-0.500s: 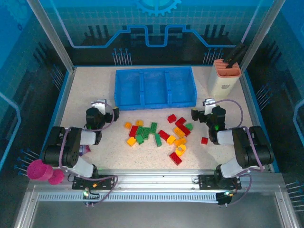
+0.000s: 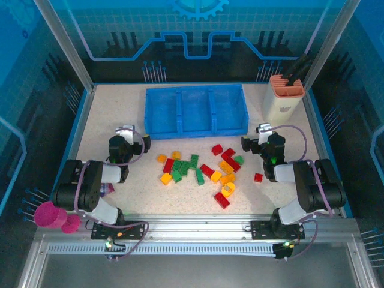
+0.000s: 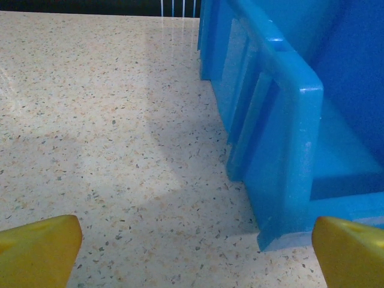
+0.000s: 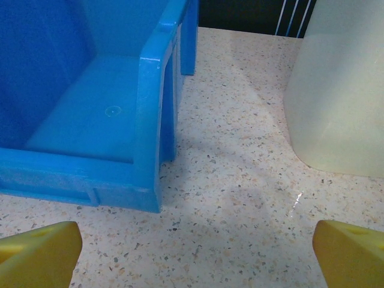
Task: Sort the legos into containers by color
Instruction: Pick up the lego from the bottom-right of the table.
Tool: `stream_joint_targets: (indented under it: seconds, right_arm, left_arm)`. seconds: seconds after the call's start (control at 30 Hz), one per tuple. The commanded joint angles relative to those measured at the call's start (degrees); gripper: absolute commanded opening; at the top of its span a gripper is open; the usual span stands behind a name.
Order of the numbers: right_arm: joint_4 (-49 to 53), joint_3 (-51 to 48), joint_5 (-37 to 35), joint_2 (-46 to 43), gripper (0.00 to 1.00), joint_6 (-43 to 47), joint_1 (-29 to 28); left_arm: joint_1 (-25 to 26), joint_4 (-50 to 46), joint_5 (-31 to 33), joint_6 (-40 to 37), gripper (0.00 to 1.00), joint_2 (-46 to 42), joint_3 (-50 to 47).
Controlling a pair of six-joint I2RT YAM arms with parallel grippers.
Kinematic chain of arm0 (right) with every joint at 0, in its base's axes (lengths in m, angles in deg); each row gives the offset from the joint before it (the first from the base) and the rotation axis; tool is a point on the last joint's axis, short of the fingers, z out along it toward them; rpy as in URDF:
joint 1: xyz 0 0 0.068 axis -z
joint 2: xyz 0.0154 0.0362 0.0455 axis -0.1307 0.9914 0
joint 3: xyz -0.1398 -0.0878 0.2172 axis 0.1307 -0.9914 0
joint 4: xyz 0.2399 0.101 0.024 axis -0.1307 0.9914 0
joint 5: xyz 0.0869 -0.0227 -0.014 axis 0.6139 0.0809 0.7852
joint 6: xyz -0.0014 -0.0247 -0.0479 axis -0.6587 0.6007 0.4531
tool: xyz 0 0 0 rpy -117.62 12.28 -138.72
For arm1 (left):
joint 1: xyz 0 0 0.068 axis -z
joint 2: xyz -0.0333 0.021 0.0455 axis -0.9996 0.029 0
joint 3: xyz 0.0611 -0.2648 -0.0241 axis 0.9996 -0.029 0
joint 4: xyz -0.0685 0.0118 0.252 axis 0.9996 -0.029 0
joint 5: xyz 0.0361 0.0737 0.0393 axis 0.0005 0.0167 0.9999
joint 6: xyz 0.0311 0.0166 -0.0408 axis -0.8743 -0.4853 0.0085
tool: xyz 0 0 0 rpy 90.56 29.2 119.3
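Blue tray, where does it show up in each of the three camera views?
Top external: tray in the upper middle, on the far half of the table.
Left wrist: tray on the right side, a near corner toward the camera.
Right wrist: tray on the left side, a near corner left of centre.
Shared landmark: the speckled table that the tray stands on.
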State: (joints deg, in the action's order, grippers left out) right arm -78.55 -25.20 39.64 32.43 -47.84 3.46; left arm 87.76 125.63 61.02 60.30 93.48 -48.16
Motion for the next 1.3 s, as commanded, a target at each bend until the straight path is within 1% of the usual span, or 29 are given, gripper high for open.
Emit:
stream_joint_targets:
  seconds: [0.0,0.73,0.77,0.8,0.83,0.87,0.9,0.93,0.97,1.03,1.07,1.17,1.27]
  right_arm:
    - [-2.25,1.08,0.93,0.54,1.0,0.53,0.56]
    - [-2.34,1.1,1.9,0.5,1.0,0.42,1.14]
    - [-1.89,1.12,1.98,-0.17,1.0,0.55,1.02]
    - [-0.55,1.19,1.48,-1.84,1.0,0.76,0.71]
    - [2.68,1.6,-1.15,-4.65,1.0,0.6,0.22]
    - [6.79,2.39,-6.58,-7.74,1.0,0.32,-1.06]
    - [11.45,3.48,-14.24,-10.81,1.0,-0.6,-3.11]
    - [19.15,5.36,-21.18,-14.4,1.0,-3.22,-4.73]
    - [29.01,8.1,-23.75,-18.0,1.0,-7.44,-5.17]
    - [45.53,12.51,-22.64,-22.94,1.0,-14.45,-4.85]
    - [51.21,13.91,-21.11,-24.87,1.0,-16.98,-4.78]
    - [66.26,17.14,-16.01,-28.66,1.0,-22.81,-4.48]
    - [80.71,20.23,-12.25,-29.25,0.95,-29.98,-4.25]
  left_arm:
    - [0.22,2.27,0.26,1.41,0.99,0.79,1.42]
    - [0.14,2.28,0.3,1.44,0.99,0.79,1.39]
    - [0.18,2.31,0.53,1.41,0.99,0.79,1.46]
    - [0.36,1.45,2.07,1.57,0.99,0.25,1.76]
    - [0.57,-1.79,4.22,1.93,0.99,-2.29,2.63]
    - [1.13,-9.62,7.66,2.36,0.99,-6.41,5.02]
    - [2.04,-20.45,12.19,3.83,0.99,-10.72,9.1]
    - [2.25,-33.71,16.02,8.26,0.99,-15.02,15.09]
    - [2.27,-42.72,16.71,10.43,1.0,-17.84,20.16]
    - [2.53,-53.63,13.76,11.44,1.0,-21.02,28.15]
    - [2.87,-58.09,12.66,11.67,1.0,-22.23,31.47]
    - [3.21,-66.87,9.07,12.76,0.99,-24.04,38.76]
    - [3.17,-74.36,6.41,12.87,0.99,-24.27,43.91]
